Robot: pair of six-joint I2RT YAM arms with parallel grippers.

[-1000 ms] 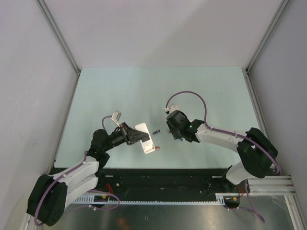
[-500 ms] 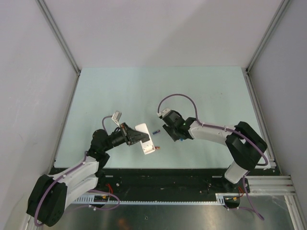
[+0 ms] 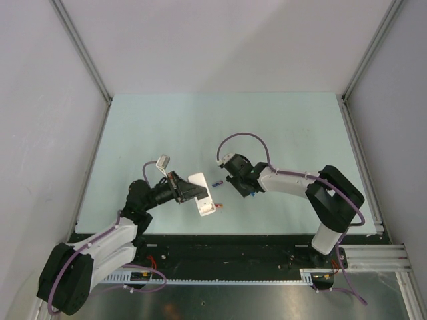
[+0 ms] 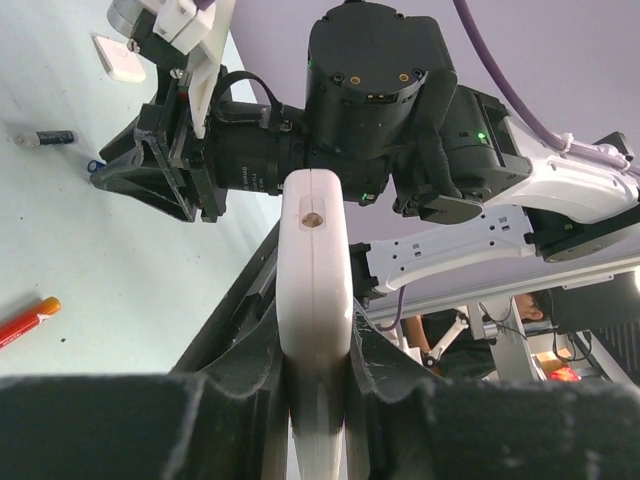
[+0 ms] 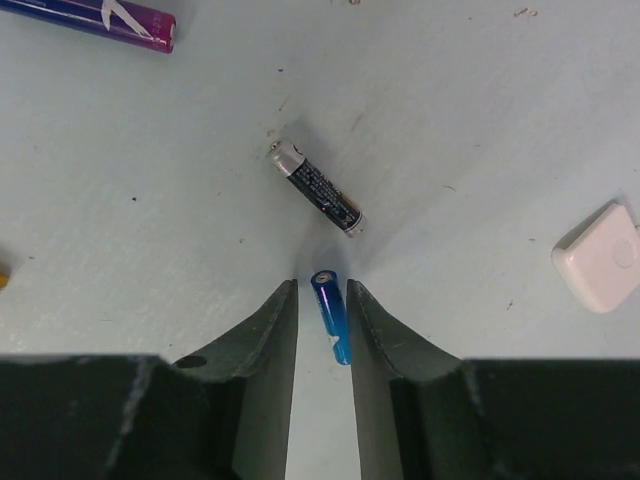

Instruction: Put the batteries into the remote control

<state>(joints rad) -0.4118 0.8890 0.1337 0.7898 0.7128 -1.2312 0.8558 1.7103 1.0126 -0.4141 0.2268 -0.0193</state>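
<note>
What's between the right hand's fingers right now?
The blue battery lies flat on the table between the open fingers of the right hand; the right wrist view shows it.

1 overhead camera looks down; of 2 wrist cameras, only the right hugs the table point(image 3: 200, 127)

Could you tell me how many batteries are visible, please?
4: bright blue battery inside the right tool, grey-silver battery just ahead, purple battery farther off, red battery by the remote control. Others possibly hidden.
</note>
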